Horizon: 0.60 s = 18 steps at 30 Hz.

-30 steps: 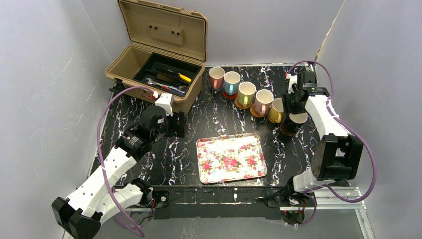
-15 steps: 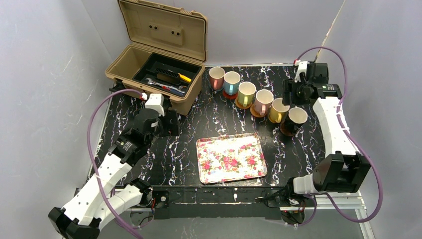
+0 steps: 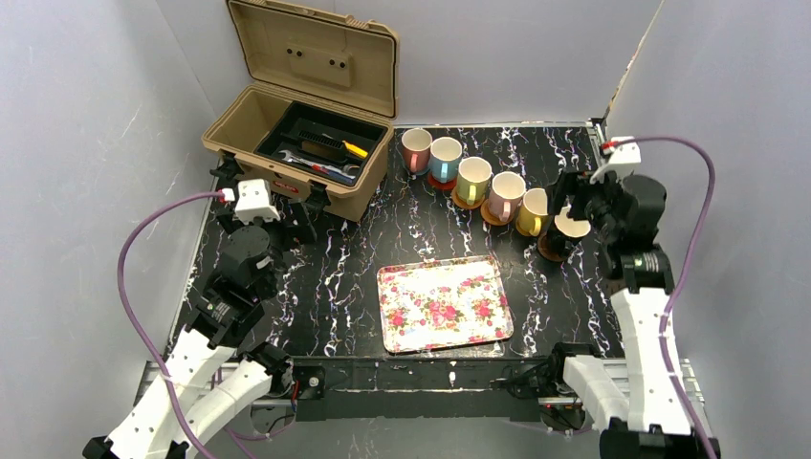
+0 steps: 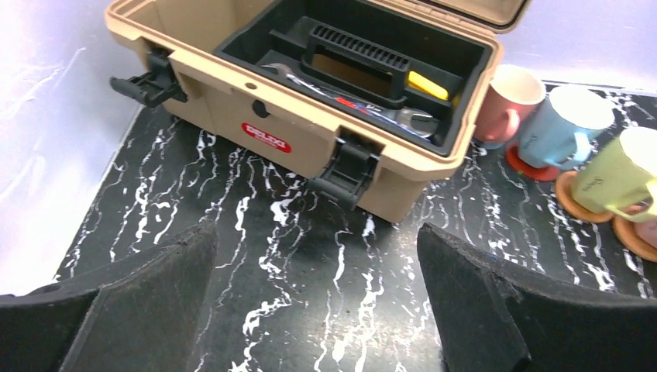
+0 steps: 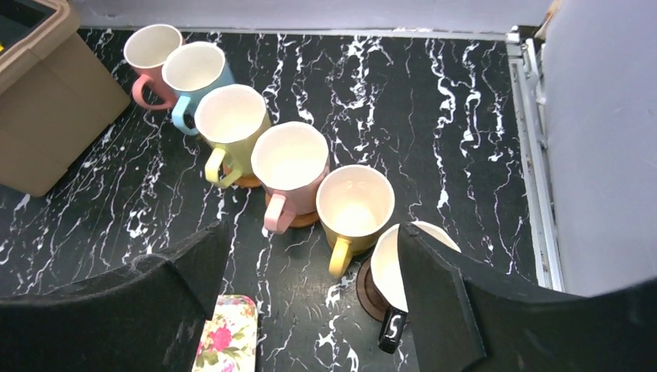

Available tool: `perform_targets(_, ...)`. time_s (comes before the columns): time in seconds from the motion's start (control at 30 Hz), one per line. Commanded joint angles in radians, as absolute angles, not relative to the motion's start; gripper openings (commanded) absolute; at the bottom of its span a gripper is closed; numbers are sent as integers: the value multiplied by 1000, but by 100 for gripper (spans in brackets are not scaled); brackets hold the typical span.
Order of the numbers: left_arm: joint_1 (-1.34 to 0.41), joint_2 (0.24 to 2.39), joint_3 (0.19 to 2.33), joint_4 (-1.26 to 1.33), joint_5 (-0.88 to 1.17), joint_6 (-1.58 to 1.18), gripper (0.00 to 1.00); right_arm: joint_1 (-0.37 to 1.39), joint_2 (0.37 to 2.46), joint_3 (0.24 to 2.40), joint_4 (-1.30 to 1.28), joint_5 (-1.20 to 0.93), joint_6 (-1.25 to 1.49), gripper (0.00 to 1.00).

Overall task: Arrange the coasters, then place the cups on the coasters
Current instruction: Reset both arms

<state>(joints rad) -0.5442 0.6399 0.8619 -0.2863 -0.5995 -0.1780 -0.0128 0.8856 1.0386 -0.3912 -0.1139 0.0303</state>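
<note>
Six cups stand in a slanted row. From the far end they are pink (image 3: 415, 149), blue (image 3: 445, 158), yellow-green (image 3: 472, 179), pale pink (image 3: 505, 194), yellow (image 3: 531, 212), and a cream-lined cup with a dark handle (image 3: 574, 228). Each sits on a coaster; I see red (image 4: 527, 164), orange (image 4: 573, 203) and dark brown (image 5: 368, 291) ones. My right gripper (image 5: 310, 256) hangs open above the row's near end. Its right finger (image 5: 438, 294) hides part of the last cup (image 5: 391, 267). My left gripper (image 4: 314, 236) is open and holds nothing, over bare table before the toolbox.
A tan toolbox (image 3: 296, 134) with its lid up and tools inside stands at the back left. A floral rectangular tray (image 3: 445, 303) lies at the front middle. Grey walls close in both sides, and a metal rail (image 5: 531, 155) runs along the table's right edge.
My right gripper has drawn back toward the near right. The left arm has pulled back to the left, in front of the toolbox.
</note>
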Motion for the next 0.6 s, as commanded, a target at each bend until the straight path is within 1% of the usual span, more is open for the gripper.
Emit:
perform_targets(0.0,-538,585,776,-179,-718,-132,98,-13,762,859,-101,-58,59,87)
perform_targets(0.2,-538,550,737,-168,-711,-130,98,-12,650,730,-34,-31,36,90)
perform_targets(0.57,-539,532,724,-161,-724,-123,98,-14,637,737,-47,-40,26,91)
